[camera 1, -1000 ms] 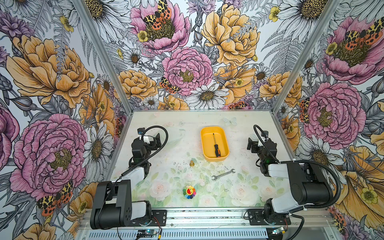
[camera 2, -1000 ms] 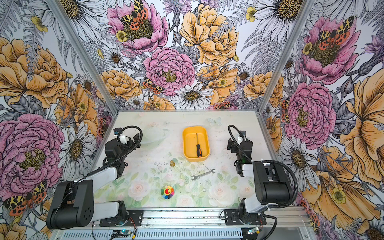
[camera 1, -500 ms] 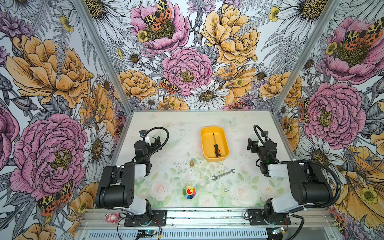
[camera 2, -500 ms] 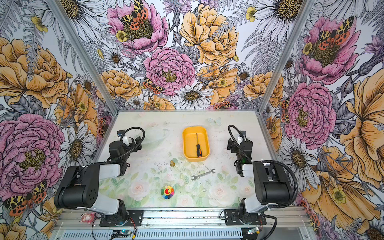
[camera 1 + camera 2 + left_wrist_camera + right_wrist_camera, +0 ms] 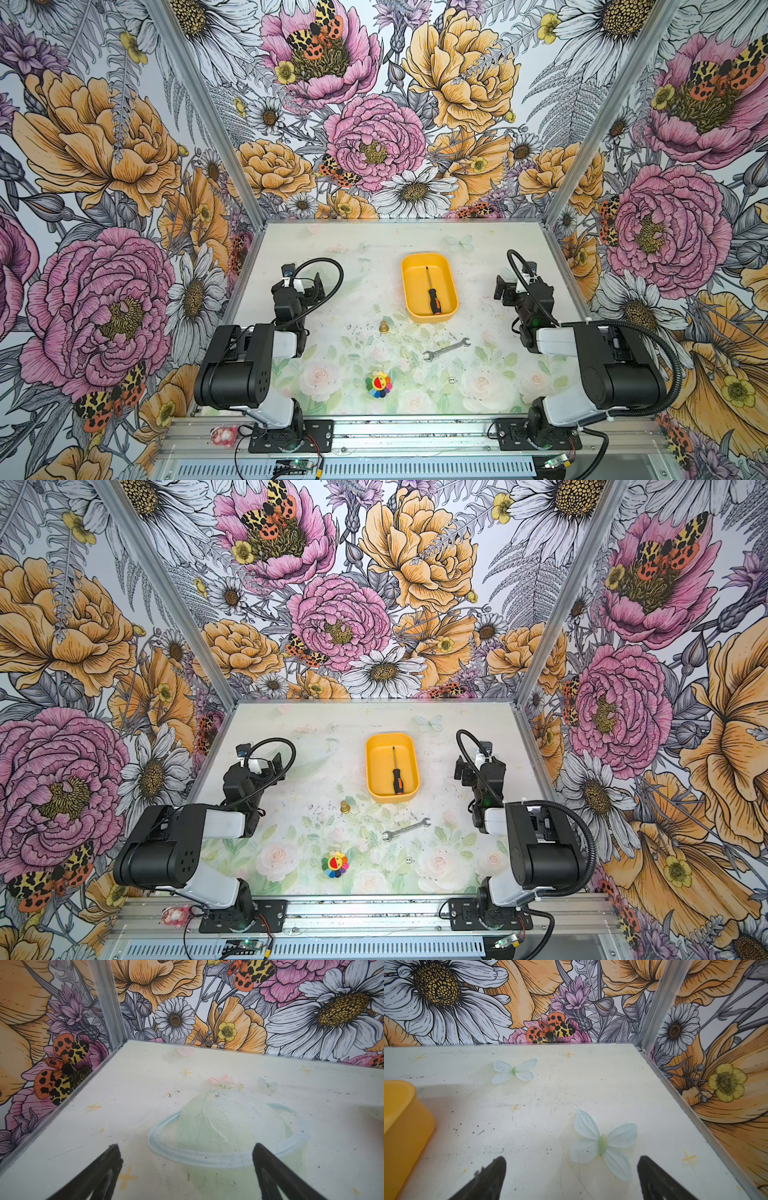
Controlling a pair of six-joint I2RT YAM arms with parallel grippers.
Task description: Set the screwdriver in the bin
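Jaws of the left gripper and right gripper stand spread, gripping nothing. Beyond them the screwdriver lies flat inside the bin — light and stiff, I judge, best pinched at its thick black handle, not the thin slick shaft. Bin: smooth yellow-orange plastic, rounded corners.

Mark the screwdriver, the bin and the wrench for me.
screwdriver (image 5: pixel 432 296), in a top view, on the handle near the shaft.
bin (image 5: pixel 430 319), in a top view, on its near outer wall.
wrench (image 5: pixel 447 349), in a top view, on the middle of its shank.
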